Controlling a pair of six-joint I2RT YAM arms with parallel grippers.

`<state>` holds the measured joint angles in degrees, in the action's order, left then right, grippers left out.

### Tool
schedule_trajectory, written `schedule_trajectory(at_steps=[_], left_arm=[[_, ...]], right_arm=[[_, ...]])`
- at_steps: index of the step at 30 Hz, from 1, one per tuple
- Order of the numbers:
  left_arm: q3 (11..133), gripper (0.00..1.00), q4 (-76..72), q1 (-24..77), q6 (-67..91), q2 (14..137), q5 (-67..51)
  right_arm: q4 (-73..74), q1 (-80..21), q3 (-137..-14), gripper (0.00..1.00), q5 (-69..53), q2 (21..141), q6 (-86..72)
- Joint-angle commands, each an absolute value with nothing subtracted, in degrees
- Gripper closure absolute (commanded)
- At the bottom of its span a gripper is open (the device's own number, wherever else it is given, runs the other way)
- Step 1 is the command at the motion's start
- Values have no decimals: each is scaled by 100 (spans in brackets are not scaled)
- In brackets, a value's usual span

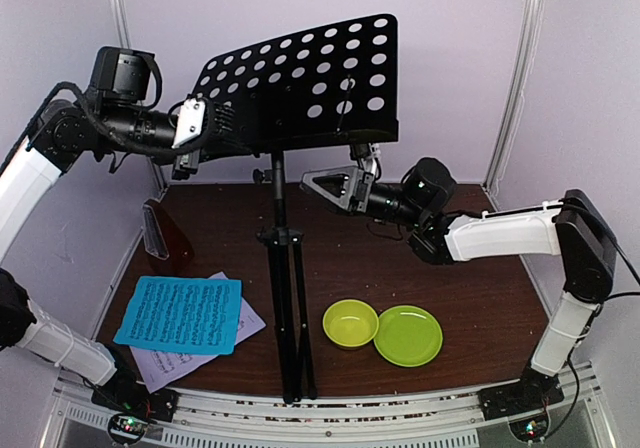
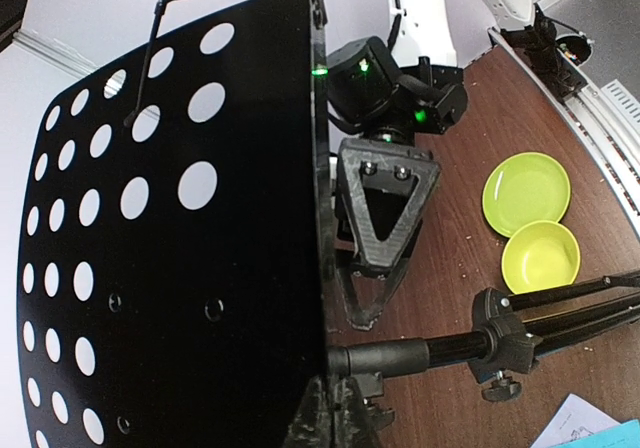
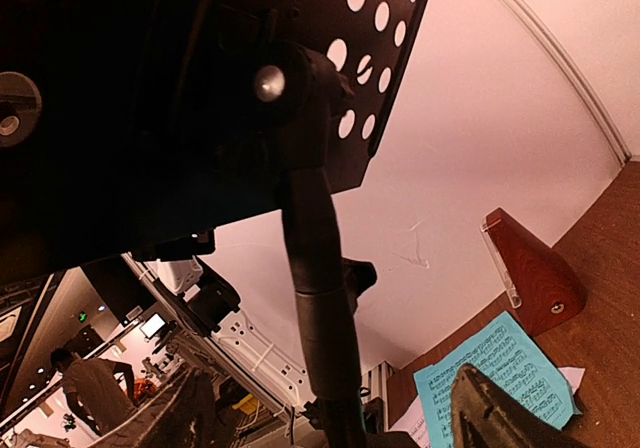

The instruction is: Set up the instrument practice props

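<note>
My left gripper [image 1: 188, 133], upper left of the overhead frame, is closed on the lower lip of the black music stand [image 1: 300, 78], whose perforated desk tilts above a tripod planted at centre frame. My right gripper [image 1: 345, 176] reaches in from the right just under the desk's lower lip, fingers [image 3: 495, 408] spread wide just to the right of the pole, holding nothing. At lower left the blue sheet [image 1: 180, 313] lies flat on the brown table [image 1: 470, 288], overlapping the pale lilac-white sheet [image 1: 175, 366]. The wooden metronome [image 1: 165, 233] stands just behind them. A yellow-green bowl [image 1: 350, 323] touches a green plate [image 1: 408, 335], lower right of centre.
</note>
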<state>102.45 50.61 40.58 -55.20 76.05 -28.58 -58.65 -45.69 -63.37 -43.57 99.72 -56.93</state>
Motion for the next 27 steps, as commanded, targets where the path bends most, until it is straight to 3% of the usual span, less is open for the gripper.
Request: schedule_trajectory(at_steps=[1, 18, 27], left_arm=[[10381, 100, 3494, 4114, -5933, 7207, -3395], [10483, 100, 3493, 4449, -6101, 7509, -3569], [10555, 100, 3493, 4526, -6200, 7598, -3490]], right_arm=[[-5810, -4688, -6603, 21, -4534, 10180, -5675], [-6174, -5037, -7295, 51, -4720, 10680, -6177], [-6424, -5082, -7392, 73, -4715, 10786, -6390]])
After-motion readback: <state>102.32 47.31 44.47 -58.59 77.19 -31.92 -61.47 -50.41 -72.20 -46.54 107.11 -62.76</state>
